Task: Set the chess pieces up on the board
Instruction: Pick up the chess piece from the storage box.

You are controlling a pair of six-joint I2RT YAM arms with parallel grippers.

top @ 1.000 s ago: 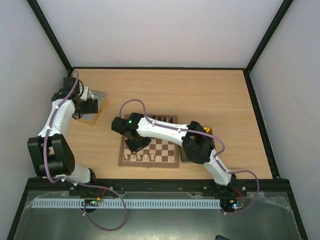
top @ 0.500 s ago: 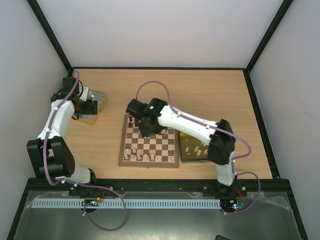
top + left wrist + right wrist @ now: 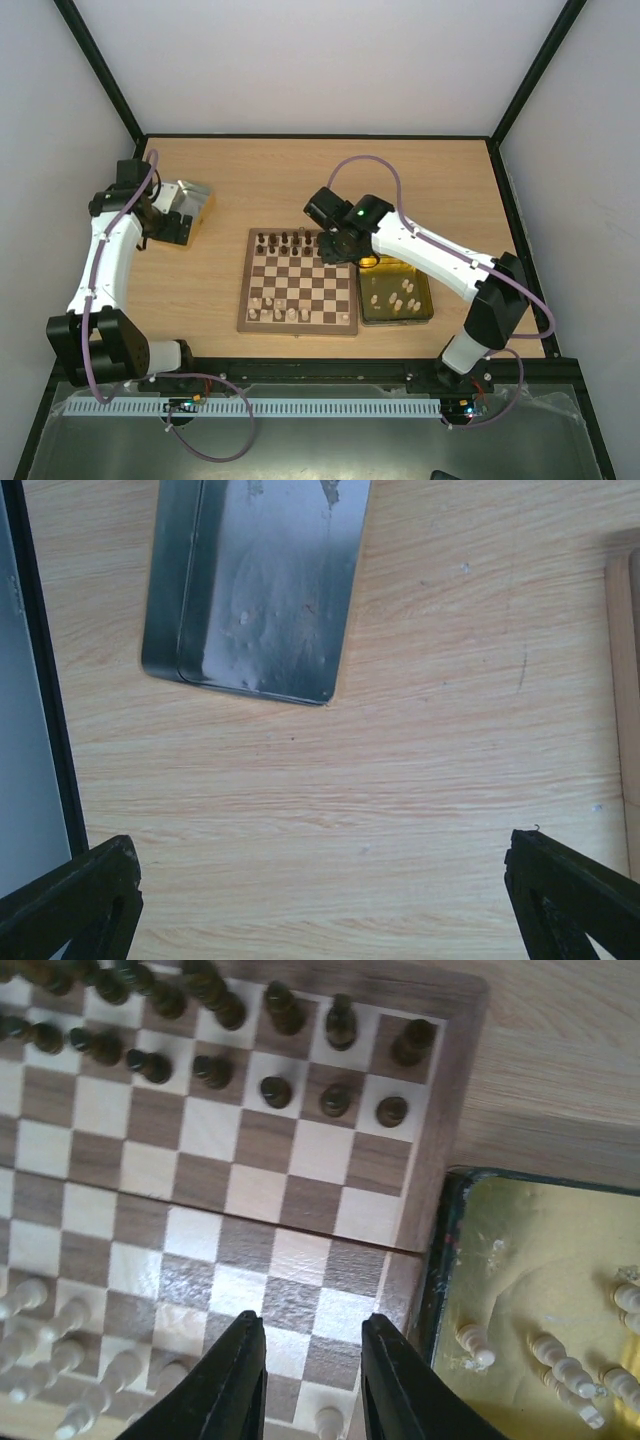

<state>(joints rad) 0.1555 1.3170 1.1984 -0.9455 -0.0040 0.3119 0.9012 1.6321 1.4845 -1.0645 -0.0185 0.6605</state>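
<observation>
Since a second ago the right arm [image 3: 430, 250] has swung from the board's near left part to its far right corner, and the left arm [image 3: 105, 260] has pulled back slightly beside the silver tray [image 3: 192, 198]. The board [image 3: 300, 285] lies mid-table, with the gold tray [image 3: 422, 310] just beside its right edge.

The left gripper [image 3: 320, 850] hangs wide open over bare table and holds nothing. The right gripper [image 3: 312, 1322] has its jaws narrowly parted, with board squares and a standing cream piece showing between them.

Dark pieces [image 3: 275, 1090] fill the two far rows as far as the right wrist view shows (that side looks done). Cream pieces [image 3: 475, 1340] are split: several lie in the gold tray and others stand along the board's near edge. I judge the task past halfway, with only cream left to place.
</observation>
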